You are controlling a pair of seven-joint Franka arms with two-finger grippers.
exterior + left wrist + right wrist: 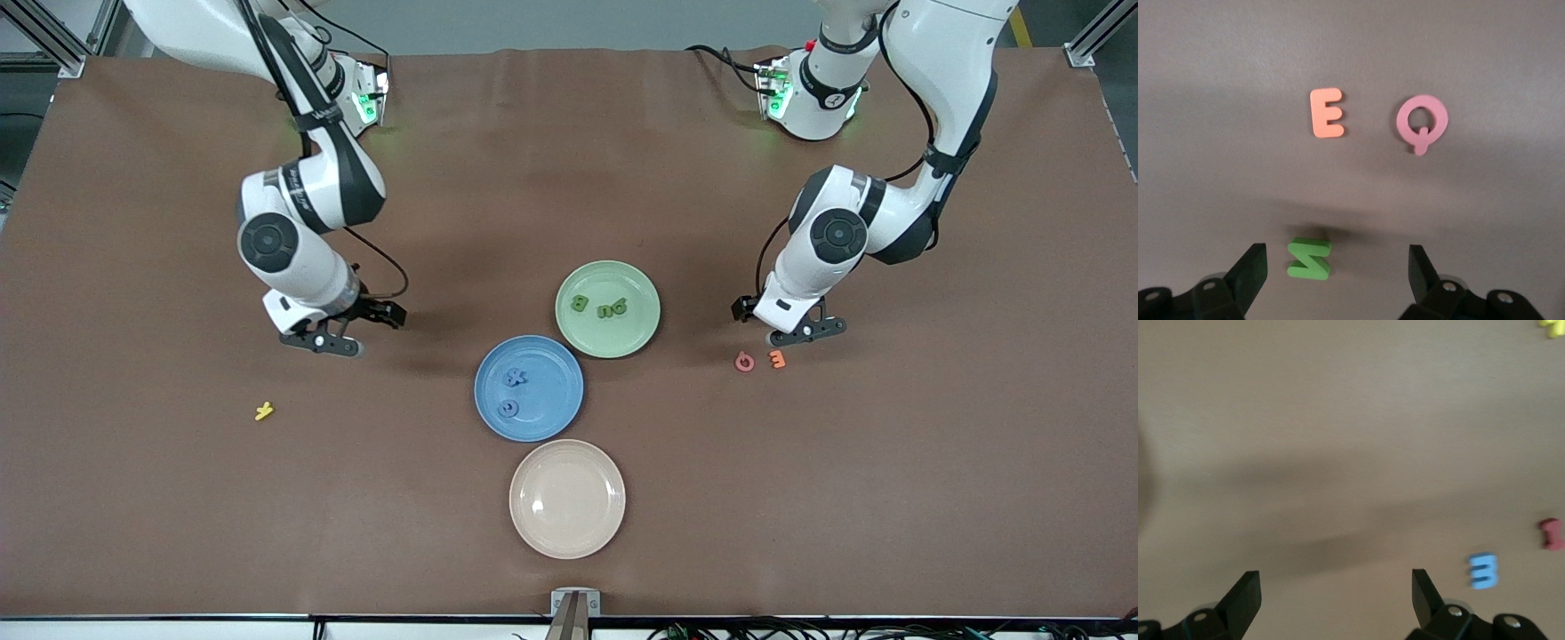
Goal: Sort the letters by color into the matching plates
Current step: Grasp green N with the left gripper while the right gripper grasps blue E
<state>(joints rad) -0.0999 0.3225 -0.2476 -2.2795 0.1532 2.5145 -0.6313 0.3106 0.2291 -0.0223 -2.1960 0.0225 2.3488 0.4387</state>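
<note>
Left gripper [1337,267]: wide open, empty, low over green letter [1309,258] beside orange E [1327,113], bracketing for pickup | Right gripper [1337,590]: wide open, empty, near blue letter [1483,571] | Green plate [645,331]: 3 | Blue plate [551,422]: 2

Three plates [607,342] cluster mid-table, letters [601,308] in two; stray letters [760,361] lie toward each end.
</note>
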